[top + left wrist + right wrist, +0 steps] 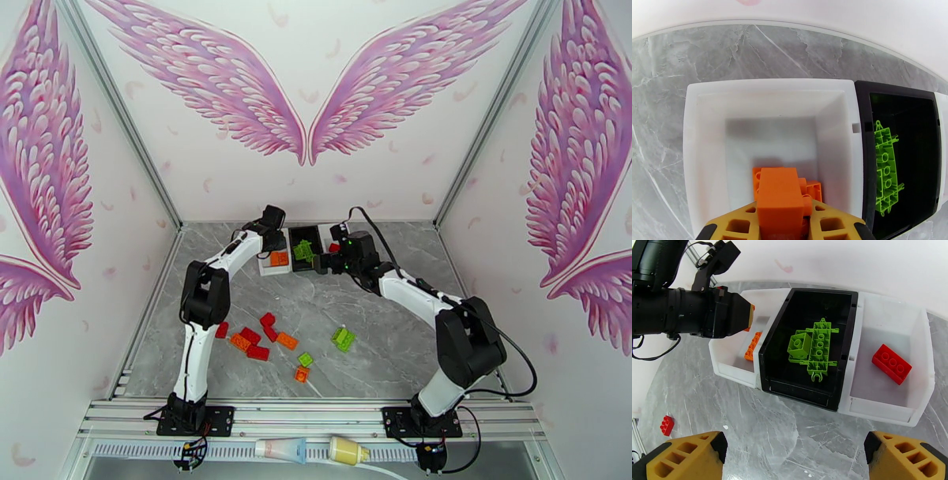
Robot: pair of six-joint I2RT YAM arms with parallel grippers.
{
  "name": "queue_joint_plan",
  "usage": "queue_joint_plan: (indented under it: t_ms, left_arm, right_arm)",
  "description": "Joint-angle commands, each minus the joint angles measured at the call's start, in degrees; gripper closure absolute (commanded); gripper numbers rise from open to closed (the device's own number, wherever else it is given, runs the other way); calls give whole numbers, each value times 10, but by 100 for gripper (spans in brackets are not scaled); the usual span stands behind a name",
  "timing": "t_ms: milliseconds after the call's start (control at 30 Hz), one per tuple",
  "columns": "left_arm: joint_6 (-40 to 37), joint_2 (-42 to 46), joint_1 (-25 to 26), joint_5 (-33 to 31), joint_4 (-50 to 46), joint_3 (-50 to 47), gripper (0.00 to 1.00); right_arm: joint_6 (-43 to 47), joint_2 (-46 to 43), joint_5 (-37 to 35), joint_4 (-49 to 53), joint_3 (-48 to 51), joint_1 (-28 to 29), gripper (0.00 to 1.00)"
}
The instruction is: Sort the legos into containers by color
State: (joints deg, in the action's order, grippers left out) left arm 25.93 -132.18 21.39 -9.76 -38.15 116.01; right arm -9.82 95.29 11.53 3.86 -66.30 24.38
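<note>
Legos (257, 353) are partly sorted: a few orange, green and one red sit in the containers (884, 413), many more lie on the table (379, 347). Left gripper (782, 225) pinches an orange brick (777, 193) over the orange box (833, 130); right gripper (796, 455) is spread wide, empty. Orange pile is hard to count.
</note>
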Motion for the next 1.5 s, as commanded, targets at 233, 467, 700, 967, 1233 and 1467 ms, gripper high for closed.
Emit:
queue_joint_plan:
  t_ms: [233, 467, 700, 967, 1233, 1467]
  left_arm:
    - [-1, 76, -5, 9, -8, -18, 55]
    - [6, 169, -13, 0, 18, -93, 32]
    - [17, 259, -38, 16, 62, -193, 9]
    - [18, 332, -88, 31, 88, -287, 1]
    - [9, 367, -138, 53, 94, -331, 1]
    - [11, 378, -155, 65, 102, -350, 1]
  right_arm:
    - [96, -28, -10, 54, -10, 46, 3]
    - [125, -26, -17, 107, -14, 110, 3]
    - [89, -1, -35, 123, -13, 193, 3]
    - [10, 68, -105, 175, -70, 277, 2]
    - [-43, 157, -121, 267, -151, 311, 6]
    - [-59, 222, -104, 322, -222, 329, 16]
